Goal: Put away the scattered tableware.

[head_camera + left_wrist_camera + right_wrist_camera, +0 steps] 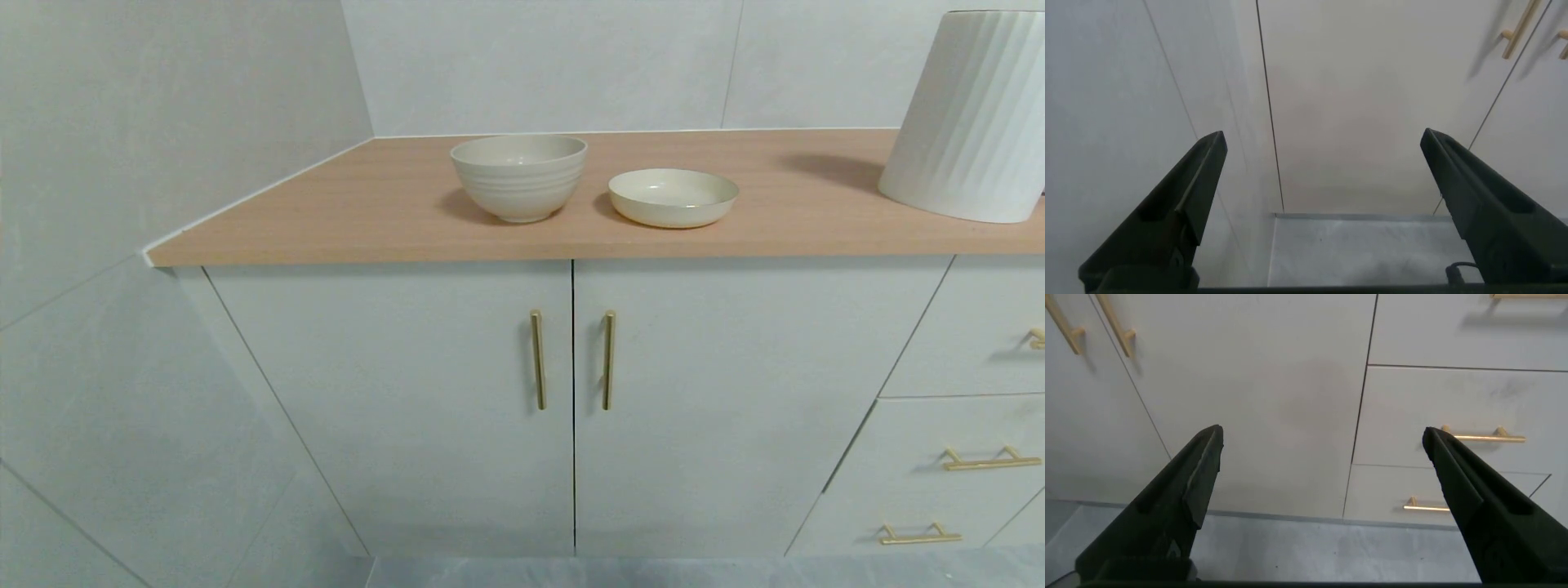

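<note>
My left fingers (1180,200) are spread wide and hold nothing, low in front of a pale cupboard front (1372,106) where it meets the grey floor (1355,253). My right fingers (1180,486) are spread just as wide, also empty, facing the drawers (1470,400) with brass handles. In the head view the deep bowl (519,175) stands upright on the wooden tabletop (343,220), at upper centre of the frame. The shallow dish (673,197) sits just beside it to the right, not touching. A tall ribbed white container (971,114) occupies the upper right corner. Below, two cupboard doors (408,392) are closed.
</note>
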{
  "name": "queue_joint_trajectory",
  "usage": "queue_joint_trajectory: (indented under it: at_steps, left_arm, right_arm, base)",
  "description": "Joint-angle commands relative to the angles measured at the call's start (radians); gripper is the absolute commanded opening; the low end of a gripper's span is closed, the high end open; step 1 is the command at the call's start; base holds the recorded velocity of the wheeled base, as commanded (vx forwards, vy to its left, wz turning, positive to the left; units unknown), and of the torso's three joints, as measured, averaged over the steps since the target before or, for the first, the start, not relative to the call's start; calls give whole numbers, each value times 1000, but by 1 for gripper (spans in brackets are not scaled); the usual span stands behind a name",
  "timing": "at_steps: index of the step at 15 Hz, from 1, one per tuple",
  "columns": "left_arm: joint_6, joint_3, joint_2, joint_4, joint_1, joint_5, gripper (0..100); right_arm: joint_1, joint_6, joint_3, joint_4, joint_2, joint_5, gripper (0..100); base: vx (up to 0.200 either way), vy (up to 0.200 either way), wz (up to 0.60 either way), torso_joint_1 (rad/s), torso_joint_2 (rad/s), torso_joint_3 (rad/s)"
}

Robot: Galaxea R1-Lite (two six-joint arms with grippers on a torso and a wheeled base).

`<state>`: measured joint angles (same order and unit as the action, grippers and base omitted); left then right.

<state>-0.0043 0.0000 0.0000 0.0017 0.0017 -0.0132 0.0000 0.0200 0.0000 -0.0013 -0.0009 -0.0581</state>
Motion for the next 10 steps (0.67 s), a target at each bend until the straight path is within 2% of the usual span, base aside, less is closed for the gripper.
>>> queue_joint_trajectory:
  at_steps: [1, 5, 7, 10]
  left_arm:
    - [0, 0, 0, 0, 0, -1, 100]
    - [18, 0, 0, 0, 0, -1, 100]
    - [17, 0, 0, 0, 0, -1, 100]
    - [15, 0, 0, 0, 0, -1, 100]
  right_arm:
    - [0, 0, 0, 0, 1, 0, 100]
    - [0, 9, -6, -2, 1, 0, 100]
    - [14, -38, -164, 20, 41, -14, 100]
    - [69, -17, -187, 38, 162, -103, 100]
  base:
    - [0, 0, 0, 0, 0, 0]
    - [0, 0, 0, 0, 0, 0]
    - [0, 0, 0, 0, 0, 0]
    - [0, 0, 0, 0, 0, 0]
